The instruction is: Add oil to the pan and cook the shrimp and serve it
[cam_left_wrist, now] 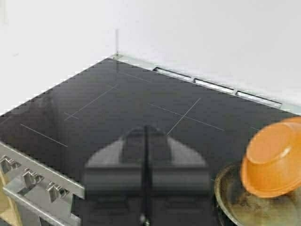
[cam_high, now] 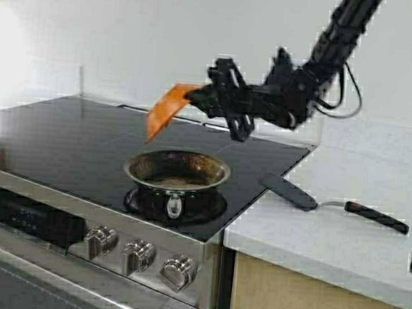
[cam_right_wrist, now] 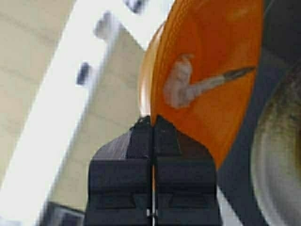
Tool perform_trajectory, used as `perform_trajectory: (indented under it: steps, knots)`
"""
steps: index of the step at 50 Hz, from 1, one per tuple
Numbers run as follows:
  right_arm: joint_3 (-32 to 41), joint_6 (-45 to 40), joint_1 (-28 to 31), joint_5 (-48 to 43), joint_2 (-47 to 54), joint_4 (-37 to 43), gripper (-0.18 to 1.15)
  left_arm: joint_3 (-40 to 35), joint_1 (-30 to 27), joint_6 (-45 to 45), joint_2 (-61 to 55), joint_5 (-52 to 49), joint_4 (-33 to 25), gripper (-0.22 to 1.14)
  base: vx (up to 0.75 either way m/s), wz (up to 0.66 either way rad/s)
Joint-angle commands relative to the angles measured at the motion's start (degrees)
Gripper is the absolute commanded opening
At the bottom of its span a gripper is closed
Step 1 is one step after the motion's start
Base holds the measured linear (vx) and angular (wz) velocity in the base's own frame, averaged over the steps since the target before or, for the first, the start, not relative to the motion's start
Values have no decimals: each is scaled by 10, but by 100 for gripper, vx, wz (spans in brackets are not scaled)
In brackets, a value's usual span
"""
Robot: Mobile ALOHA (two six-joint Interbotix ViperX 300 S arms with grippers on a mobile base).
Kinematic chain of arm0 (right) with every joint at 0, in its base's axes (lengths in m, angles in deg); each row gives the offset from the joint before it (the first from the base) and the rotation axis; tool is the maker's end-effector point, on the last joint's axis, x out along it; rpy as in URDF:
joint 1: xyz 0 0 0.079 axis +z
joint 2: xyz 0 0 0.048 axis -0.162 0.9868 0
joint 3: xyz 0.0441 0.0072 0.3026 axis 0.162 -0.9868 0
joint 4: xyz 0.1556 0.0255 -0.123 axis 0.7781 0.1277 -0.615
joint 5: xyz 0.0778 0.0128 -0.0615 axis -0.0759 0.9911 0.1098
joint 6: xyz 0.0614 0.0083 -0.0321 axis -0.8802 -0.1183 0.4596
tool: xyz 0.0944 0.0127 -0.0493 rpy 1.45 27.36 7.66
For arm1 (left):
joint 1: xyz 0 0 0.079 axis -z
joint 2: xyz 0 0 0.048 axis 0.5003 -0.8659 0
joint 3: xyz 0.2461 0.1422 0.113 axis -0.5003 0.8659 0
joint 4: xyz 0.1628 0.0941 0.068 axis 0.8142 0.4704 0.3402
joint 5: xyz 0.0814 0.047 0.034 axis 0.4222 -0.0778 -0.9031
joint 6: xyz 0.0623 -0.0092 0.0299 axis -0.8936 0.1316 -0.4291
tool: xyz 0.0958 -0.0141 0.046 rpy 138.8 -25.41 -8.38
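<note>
The steel pan (cam_high: 177, 170) sits on the front burner of the black cooktop (cam_high: 73, 134), its browned inside bare. Just above its far rim hangs an orange bowl (cam_high: 165, 111), tipped steeply toward the pan. My right gripper (cam_high: 209, 94) is shut on the bowl's rim. In the right wrist view the fingers (cam_right_wrist: 164, 136) pinch the rim, and the pale curled shrimp (cam_right_wrist: 181, 84) clings to the bowl's (cam_right_wrist: 221, 108) inner wall above the pan (cam_right_wrist: 277, 165). My left gripper (cam_left_wrist: 146, 132) is shut and empty held up in front of the stove. The oil is out of view.
A black spatula (cam_high: 288, 191) with a dark handle (cam_high: 375, 216) lies on the white counter (cam_high: 341, 242) to the right of the stove. Steel knobs (cam_high: 139, 254) line the stove's front. A white wall stands behind the cooktop.
</note>
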Motion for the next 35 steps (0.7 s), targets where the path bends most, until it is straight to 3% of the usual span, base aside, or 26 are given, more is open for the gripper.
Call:
perform_trajectory:
  steps: [1,5,35]
  knots:
    - [1,-40,-9,-25,5,2,5,-5,0,-1,-4,3,-1,3,0,0]
    - [-6,-37,-8,-62,-1,-4,5,-4,-1,-2,-4,3,-1,3,0,0]
    - [10,-65,-14,-75,18,-19,6,-4,0,-2,-5,4,-1,3,0,0]
